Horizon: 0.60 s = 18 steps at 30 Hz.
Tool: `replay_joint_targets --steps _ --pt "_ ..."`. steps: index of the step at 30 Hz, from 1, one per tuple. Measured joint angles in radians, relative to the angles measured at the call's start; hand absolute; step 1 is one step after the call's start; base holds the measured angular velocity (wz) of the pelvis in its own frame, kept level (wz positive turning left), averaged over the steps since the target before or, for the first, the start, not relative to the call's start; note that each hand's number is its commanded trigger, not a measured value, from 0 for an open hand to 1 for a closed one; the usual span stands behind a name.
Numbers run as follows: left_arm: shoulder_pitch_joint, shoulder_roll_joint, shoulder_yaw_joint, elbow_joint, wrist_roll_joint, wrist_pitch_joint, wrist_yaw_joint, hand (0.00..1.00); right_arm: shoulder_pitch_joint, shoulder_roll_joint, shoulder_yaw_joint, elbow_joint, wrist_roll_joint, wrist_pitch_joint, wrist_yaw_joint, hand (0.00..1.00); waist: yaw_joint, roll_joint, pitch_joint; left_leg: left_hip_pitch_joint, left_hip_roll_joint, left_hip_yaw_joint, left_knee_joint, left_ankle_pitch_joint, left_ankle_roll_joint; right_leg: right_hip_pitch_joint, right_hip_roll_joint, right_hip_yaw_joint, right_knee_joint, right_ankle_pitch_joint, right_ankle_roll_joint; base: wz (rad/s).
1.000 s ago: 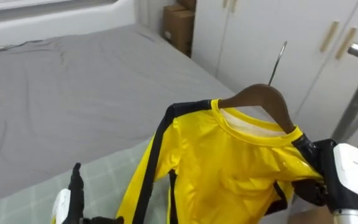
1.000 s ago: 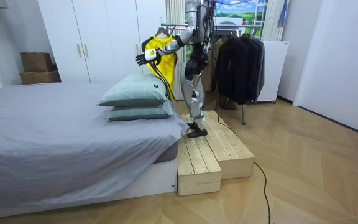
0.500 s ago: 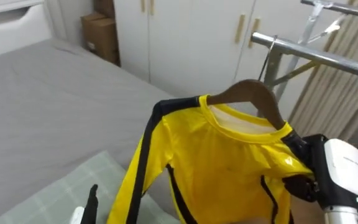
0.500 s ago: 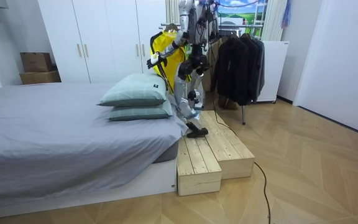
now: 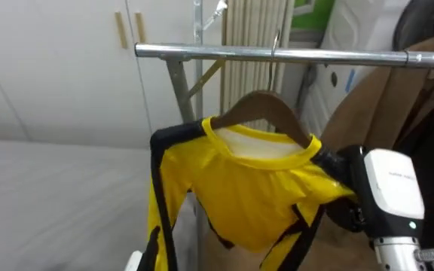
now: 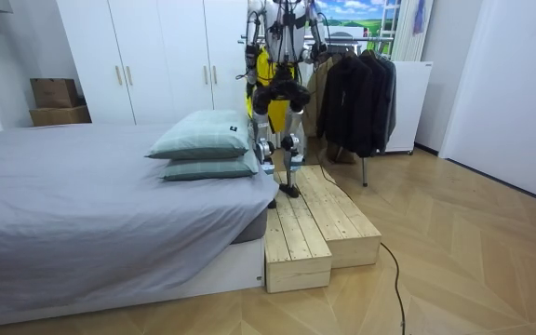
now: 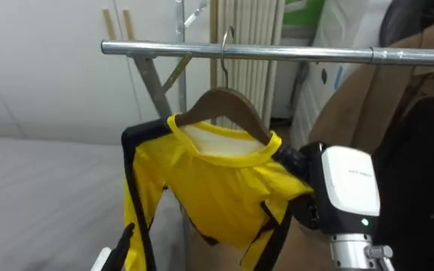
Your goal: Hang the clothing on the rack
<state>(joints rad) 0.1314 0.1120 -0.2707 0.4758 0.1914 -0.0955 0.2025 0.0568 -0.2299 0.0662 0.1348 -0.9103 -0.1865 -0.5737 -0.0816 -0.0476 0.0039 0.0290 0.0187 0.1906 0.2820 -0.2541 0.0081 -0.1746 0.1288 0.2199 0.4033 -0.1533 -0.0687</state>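
Rail (image 5: 202,51): a metal bar running across the view, just in front of the robot. Dark coats (image 6: 356,88) hang on its right part. The left part is bare metal.

Wardrobe (image 6: 156,65) on the far wall has its doors shut. Two cardboard boxes (image 6: 56,98) are stacked to its left; I cannot see what is in them.

Shirt (image 5: 255,188): yellow with black trim, on a wooden hanger (image 5: 266,109), held up near the rail. The hanger's hook crosses the bar. I cannot tell whether it bears on it.

Right hand (image 5: 383,196) is closed on the shirt at its right shoulder, cloth pinched between thumb and fingers. Left hand (image 7: 104,260) is a sliver at the near edge, beside the hanging sleeve. It is open.

The robot stands on the wooden platform (image 6: 319,223) at the side of the bed (image 6: 82,205).

Against half a second ago: the robot stood side-on with the shirt out toward the bed, and now it is squared to the rail. The hook was short of the bar then and now reaches it. The right hand's hold looks unchanged.
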Motion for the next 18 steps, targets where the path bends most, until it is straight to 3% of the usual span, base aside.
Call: replay_joint_targets --steps 5,7,11,12,14,18 --pt "-0.018 0.011 -0.030 0.035 -0.002 0.001 -0.001 0.00 -0.001 0.000 0.000 -0.013 -0.003 0.003 -0.014 1.00 -0.013 0.007 0.0040 0.034 0.001 0.056 -0.050 -0.002 0.003 -0.001 0.020 0.053 -0.014 0.003 0.004 -0.32" --pt "-0.029 0.020 -0.030 0.037 -0.001 0.001 0.000 0.00 -0.002 0.002 0.000 -0.034 -0.002 0.011 -0.014 1.00 -0.024 0.014 0.0092 0.032 0.004 0.081 -0.062 -0.003 0.004 -0.007 0.030 0.076 -0.018 0.004 0.006 -0.32" --pt "-0.066 0.025 -0.029 0.073 -0.002 0.000 -0.003 0.00 -0.008 0.006 0.007 -0.034 0.001 0.038 -0.014 1.00 -0.021 0.019 0.0120 0.037 0.010 0.130 -0.068 -0.003 0.005 -0.023 0.045 0.105 -0.018 0.004 0.006 -0.33" --pt "-0.070 0.026 -0.029 0.078 -0.002 0.000 -0.003 0.00 -0.009 0.006 0.010 -0.034 0.002 0.040 -0.014 1.00 -0.019 0.019 0.0120 0.039 0.011 0.138 -0.070 -0.003 0.005 -0.025 0.045 0.102 -0.018 0.004 0.006 -0.33" --pt "-0.076 0.036 -0.026 0.098 -0.002 0.000 -0.003 0.00 -0.017 0.006 0.034 -0.034 -0.001 0.045 -0.014 1.00 -0.002 0.019 0.0120 0.054 0.013 0.171 -0.085 -0.003 0.005 -0.035 0.029 0.023 -0.025 0.008 -0.003 -0.44" --pt "-0.076 0.033 -0.010 0.111 -0.002 0.000 -0.013 0.00 -0.024 0.001 0.030 -0.034 -0.002 0.051 -0.011 1.00 -0.005 0.019 0.0120 0.050 0.016 0.169 -0.084 -0.002 0.004 -0.022 0.031 0.031 -0.039 0.011 -0.007 -0.09"
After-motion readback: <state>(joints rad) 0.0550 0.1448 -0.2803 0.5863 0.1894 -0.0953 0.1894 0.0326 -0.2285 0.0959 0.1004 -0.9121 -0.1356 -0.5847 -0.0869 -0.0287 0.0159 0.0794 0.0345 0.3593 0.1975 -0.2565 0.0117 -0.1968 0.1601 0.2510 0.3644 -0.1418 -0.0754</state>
